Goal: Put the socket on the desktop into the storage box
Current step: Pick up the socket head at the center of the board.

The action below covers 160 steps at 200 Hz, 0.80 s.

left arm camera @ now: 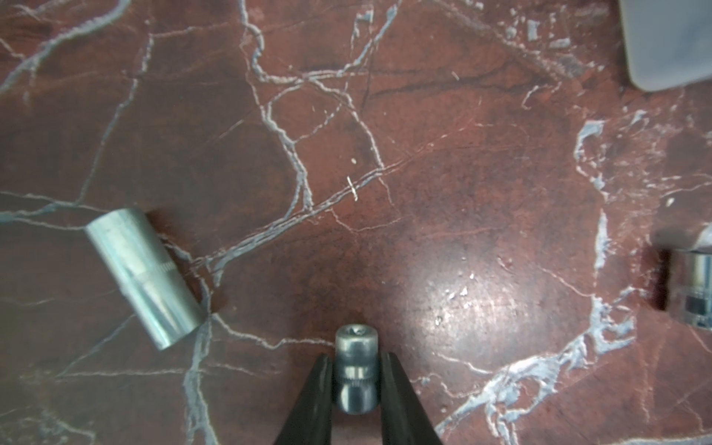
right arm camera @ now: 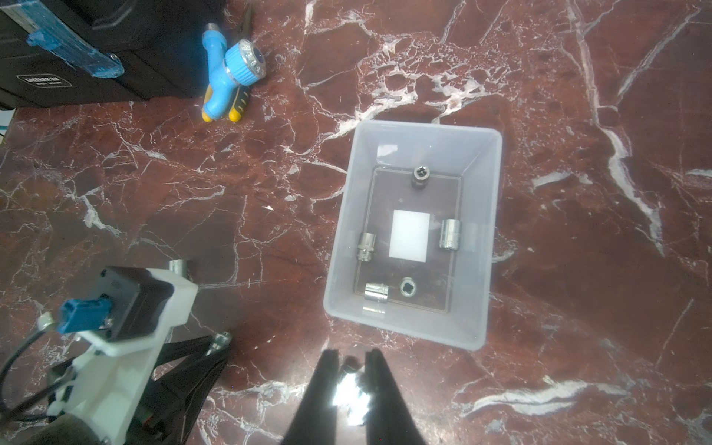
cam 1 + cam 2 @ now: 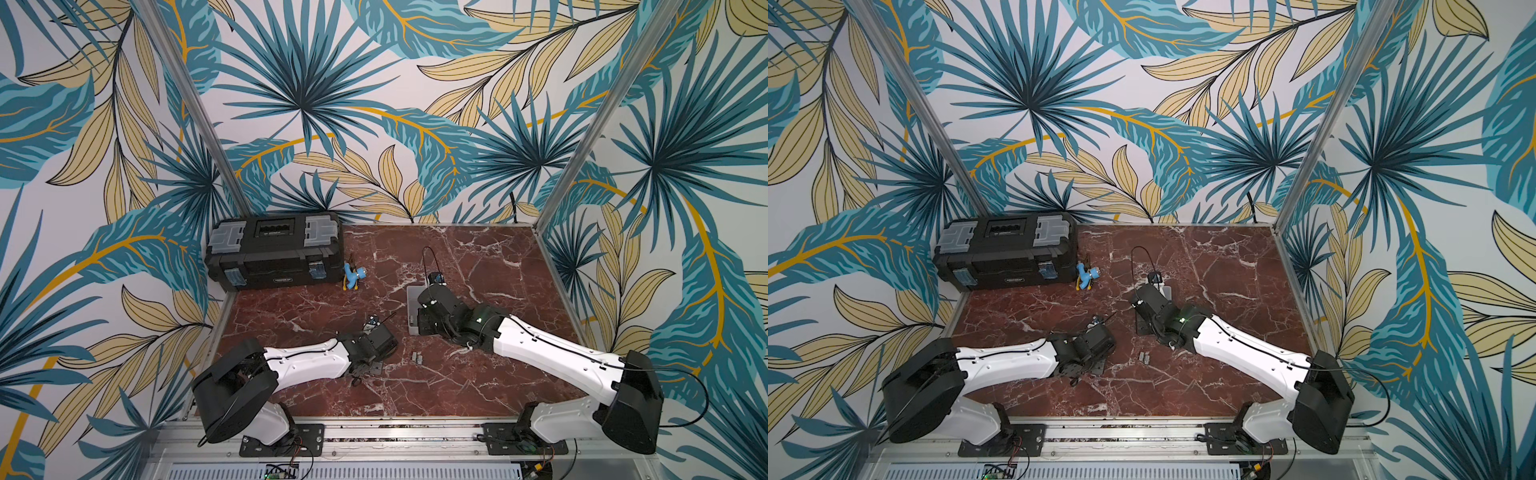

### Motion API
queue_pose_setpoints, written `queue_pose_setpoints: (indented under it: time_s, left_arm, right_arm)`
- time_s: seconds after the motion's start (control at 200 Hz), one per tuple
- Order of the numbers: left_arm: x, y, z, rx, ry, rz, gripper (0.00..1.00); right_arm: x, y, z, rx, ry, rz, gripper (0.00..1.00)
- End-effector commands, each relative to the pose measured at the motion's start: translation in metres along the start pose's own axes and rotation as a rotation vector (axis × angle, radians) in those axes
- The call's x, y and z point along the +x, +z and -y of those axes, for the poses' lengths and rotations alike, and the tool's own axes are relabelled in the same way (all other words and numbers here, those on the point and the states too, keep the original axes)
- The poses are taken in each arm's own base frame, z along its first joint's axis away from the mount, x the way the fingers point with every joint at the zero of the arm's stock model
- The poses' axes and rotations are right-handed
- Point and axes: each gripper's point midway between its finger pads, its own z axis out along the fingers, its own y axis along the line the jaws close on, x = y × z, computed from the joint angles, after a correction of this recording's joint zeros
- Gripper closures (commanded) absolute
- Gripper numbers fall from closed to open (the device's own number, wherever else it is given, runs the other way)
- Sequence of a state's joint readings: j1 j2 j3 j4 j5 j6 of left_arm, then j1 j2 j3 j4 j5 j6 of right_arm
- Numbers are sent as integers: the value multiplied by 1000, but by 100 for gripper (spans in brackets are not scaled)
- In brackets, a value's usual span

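In the left wrist view my left gripper [image 1: 356, 357] is shut on a small steel socket [image 1: 355, 370] that rests low on the desktop [image 1: 424, 154]. A larger socket [image 1: 144, 277] lies beside it, and another socket [image 1: 697, 293] shows at the frame edge. Two loose sockets [image 3: 417, 357] lie side by side in both top views. The storage box [image 2: 341, 231] holds several sockets [image 2: 450, 233]. My right gripper [image 2: 352, 352] hangs above the desktop just short of the box. Its fingers are open above a patch of bright glare. My right arm [image 3: 440, 303] hides most of the box [image 3: 411, 309].
A large black toolbox [image 3: 274, 253] stands at the back left, with a blue hand tool [image 3: 353, 277] beside it. Aluminium rails [image 3: 395, 432] edge the desktop, and patterned walls close in three sides. My left gripper [image 2: 217, 343] sits to the box's left.
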<state>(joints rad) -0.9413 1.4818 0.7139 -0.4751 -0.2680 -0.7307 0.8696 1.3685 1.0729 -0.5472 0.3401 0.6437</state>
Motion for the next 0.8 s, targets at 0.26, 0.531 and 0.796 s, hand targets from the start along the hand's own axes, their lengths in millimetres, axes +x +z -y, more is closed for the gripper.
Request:
queue_pose_setpoints:
  time_s: [0.26, 0.531, 0.796]
  left_arm:
    - [-7, 0, 2, -27, 0, 4, 77]
    - [-5, 4, 0, -86, 12, -23, 63]
    - [-5, 4, 1, -97, 16, -30, 74]
  right_arm:
    - [2, -3, 8, 14, 15, 19, 82]
    - [3, -6, 11, 17, 20, 25, 82]
    - [2, -8, 13, 18, 22, 33, 82]
